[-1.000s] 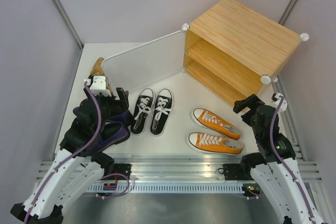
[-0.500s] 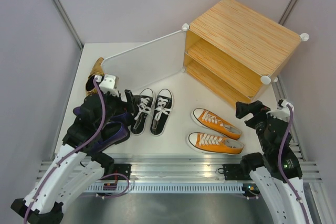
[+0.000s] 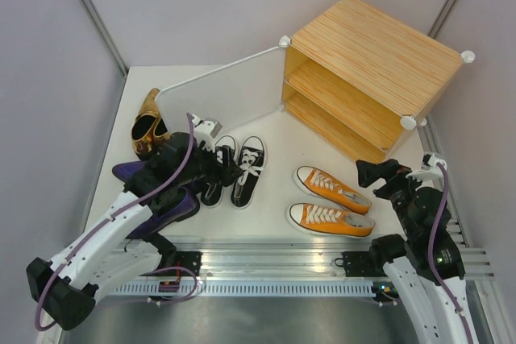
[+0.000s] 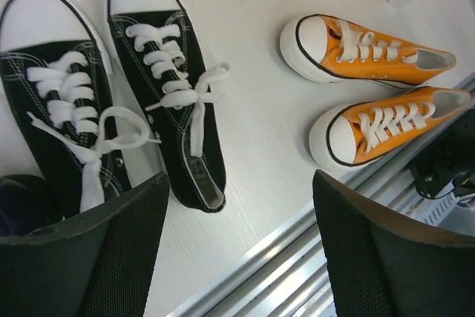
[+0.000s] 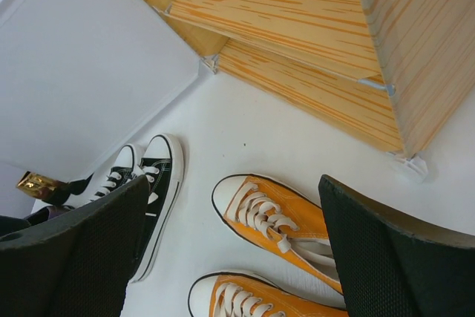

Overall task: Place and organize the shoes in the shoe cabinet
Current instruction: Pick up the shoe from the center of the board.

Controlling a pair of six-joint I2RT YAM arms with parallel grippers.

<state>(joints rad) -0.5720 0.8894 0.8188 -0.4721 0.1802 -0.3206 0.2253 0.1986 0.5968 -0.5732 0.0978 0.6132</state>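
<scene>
Left claw [image 4: 239,183] spread, poised over black sneakers [image 4: 167,120] by the table's [image 3: 274,138] near edge. Right claw [image 5: 234,183] spread, nothing held. Cabinet [image 3: 371,62] at far right corner. Risk: loose laces [image 4: 199,120] snagged, shoe dragged askew.

overhead, two wrist close-ups; shared orange sneakers [image 3: 329,218]

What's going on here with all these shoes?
The job is putting shoes into the wooden cabinet; none is inside yet. The robot's left gripper hangs open over the black sneakers; the right gripper hovers open near the orange sneakers. The gold pumps and purple loafers sit at the left.
</scene>
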